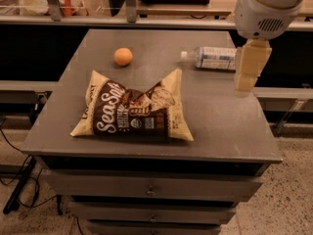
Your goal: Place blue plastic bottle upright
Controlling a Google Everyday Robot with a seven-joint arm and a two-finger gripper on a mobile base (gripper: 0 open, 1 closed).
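Since the bottle (211, 58) lies on its side at the upper right of the tabletop (220, 116), you've got basically the whole job left. Your end effector (244, 82) hangs at its right end, and I can't tell if it's spread or pressed together.

Grey drawer cabinet (146, 190) centre frame; speckled floor (288, 204) lower right; wooden bench (171, 6) along top edge; my gripper (243, 86) hangs upper right.
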